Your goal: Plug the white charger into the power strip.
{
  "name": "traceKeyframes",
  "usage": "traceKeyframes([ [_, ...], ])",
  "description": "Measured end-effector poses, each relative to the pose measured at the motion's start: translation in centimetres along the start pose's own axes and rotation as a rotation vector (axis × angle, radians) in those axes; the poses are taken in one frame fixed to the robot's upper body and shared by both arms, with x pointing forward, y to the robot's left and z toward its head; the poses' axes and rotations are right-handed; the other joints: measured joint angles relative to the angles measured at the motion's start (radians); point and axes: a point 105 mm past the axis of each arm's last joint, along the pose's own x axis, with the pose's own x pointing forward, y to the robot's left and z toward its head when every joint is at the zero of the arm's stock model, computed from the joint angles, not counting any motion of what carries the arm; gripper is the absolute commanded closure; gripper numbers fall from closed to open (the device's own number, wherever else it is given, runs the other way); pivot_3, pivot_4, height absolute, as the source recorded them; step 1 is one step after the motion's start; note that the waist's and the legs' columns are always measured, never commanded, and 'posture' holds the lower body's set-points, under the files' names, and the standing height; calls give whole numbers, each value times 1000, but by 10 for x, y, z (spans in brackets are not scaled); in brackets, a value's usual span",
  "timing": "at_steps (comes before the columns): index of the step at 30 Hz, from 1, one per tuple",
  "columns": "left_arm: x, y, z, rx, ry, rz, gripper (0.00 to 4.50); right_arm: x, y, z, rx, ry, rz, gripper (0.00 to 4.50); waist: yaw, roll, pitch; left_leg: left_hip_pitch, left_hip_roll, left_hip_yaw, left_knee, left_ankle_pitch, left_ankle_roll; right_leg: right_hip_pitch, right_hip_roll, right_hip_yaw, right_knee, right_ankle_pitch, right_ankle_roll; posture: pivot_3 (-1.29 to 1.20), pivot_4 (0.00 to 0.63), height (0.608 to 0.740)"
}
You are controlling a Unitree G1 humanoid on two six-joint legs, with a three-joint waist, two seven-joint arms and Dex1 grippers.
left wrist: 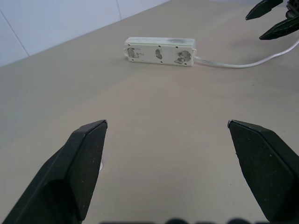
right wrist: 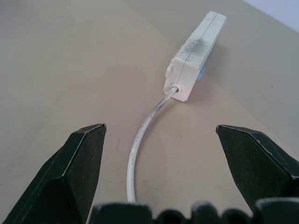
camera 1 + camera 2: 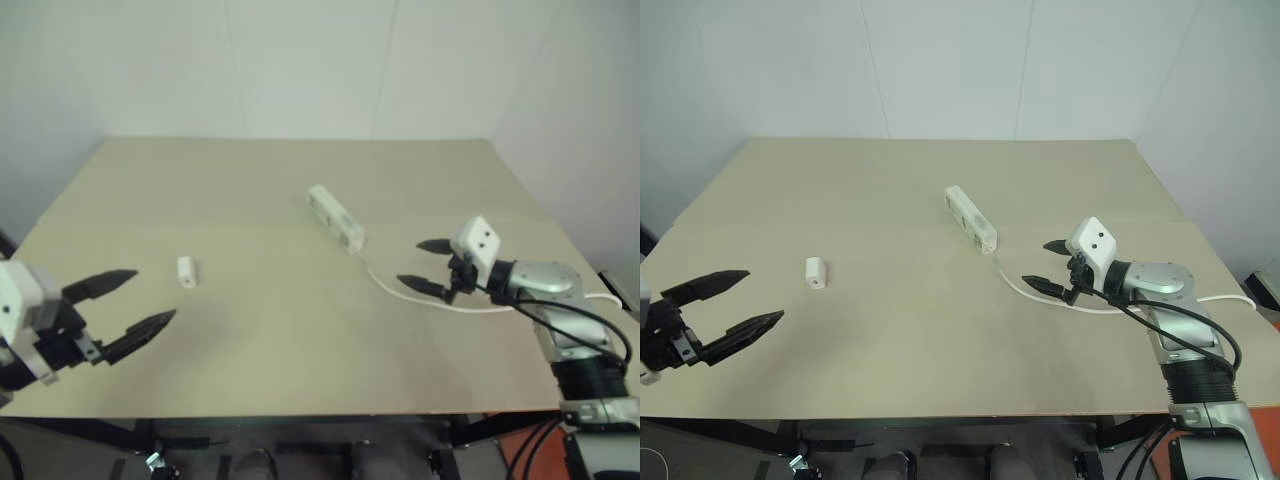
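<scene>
The white charger (image 3: 186,271) lies alone on the tan table's left half. The power strip (image 3: 336,217) lies near the middle, running diagonally away, and seems to rest on its long side; its socket faces show in the left wrist view (image 1: 160,51). Its thin white cord (image 3: 430,300) curves off to the right. My left gripper (image 3: 154,294) hovers open near the front left edge, short of the charger, nothing between its fingers. My right gripper (image 3: 408,262) is open above the cord, pointing at the power strip's cord end (image 2: 196,56) and apart from it.
The table (image 3: 300,370) ends close in front of both arms, and a white wall rises behind its far edge. The cord runs under my right arm to the table's right edge (image 3: 1230,298).
</scene>
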Motion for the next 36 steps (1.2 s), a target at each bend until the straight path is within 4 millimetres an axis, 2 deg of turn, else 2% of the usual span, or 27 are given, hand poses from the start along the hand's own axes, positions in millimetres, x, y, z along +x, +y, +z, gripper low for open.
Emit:
traceKeyframes([
  [15,0,-1,-1,-4,-3,-5,0,3,-1,-2,17,14,-15,22,-1,0,0,0,0,0,0,0,0,0,0,0,0,0,0,0,150,740],
  [18,3,-1,-1,-9,-11,-14,0,26,5,2,130,-30,-35,22,-9,0,0,2,0,0,0,0,0,0,1,1,1,1,1,0,150,740],
  [21,7,-2,-2,-13,-17,-26,0,57,13,1,244,-19,-75,22,-10,0,0,2,1,0,0,0,0,0,2,2,1,2,1,0,150,740],
  [27,9,-2,-2,-15,-20,-24,0,97,18,-19,331,98,-168,22,-2,0,0,-2,0,0,0,0,0,-2,0,1,0,2,1,0,150,740],
  [30,10,-2,-2,-17,-21,-25,0,108,20,-33,342,174,-193,642,-3,0,0,-2,0,0,0,0,0,-2,0,1,0,2,2,0,150,740],
  [36,11,-4,-3,-21,-24,-24,0,115,14,-32,317,176,-216,2787,-8,-1,0,-1,0,0,0,0,0,-1,1,1,0,2,2,0,150,740],
])
